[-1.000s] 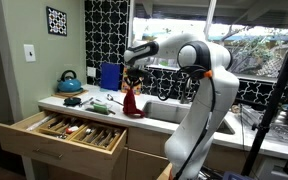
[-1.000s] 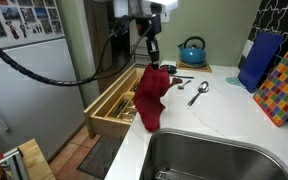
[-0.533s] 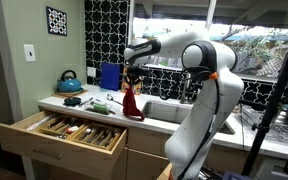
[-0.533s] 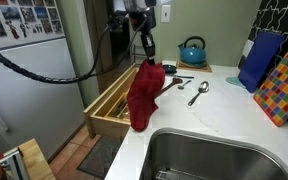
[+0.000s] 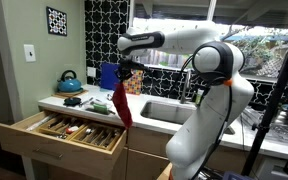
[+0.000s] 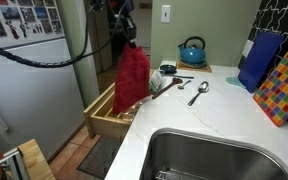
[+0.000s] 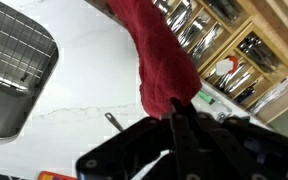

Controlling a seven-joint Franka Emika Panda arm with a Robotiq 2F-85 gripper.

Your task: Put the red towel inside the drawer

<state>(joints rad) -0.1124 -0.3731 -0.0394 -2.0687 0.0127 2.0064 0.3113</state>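
Note:
The red towel (image 5: 121, 102) hangs from my gripper (image 5: 124, 75), which is shut on its top end. It dangles over the front edge of the white counter, above the right part of the open wooden drawer (image 5: 64, 135). It also shows in an exterior view (image 6: 132, 76), hanging over the drawer (image 6: 109, 113). In the wrist view the towel (image 7: 164, 62) hangs from the gripper's fingers (image 7: 177, 110), with the drawer's cutlery compartments (image 7: 209, 40) beyond it.
The drawer holds cutlery in several dividers. A blue kettle (image 6: 192, 51), spoons (image 6: 198, 93) and a small dark dish (image 6: 156, 80) lie on the counter. The steel sink (image 6: 214, 155) with a rack (image 7: 12, 70) is beside them. A blue board (image 6: 256, 60) leans at the wall.
My gripper has lifted the towel and carried it from above the counter toward the open drawer; the towel now hangs over the drawer's edge.

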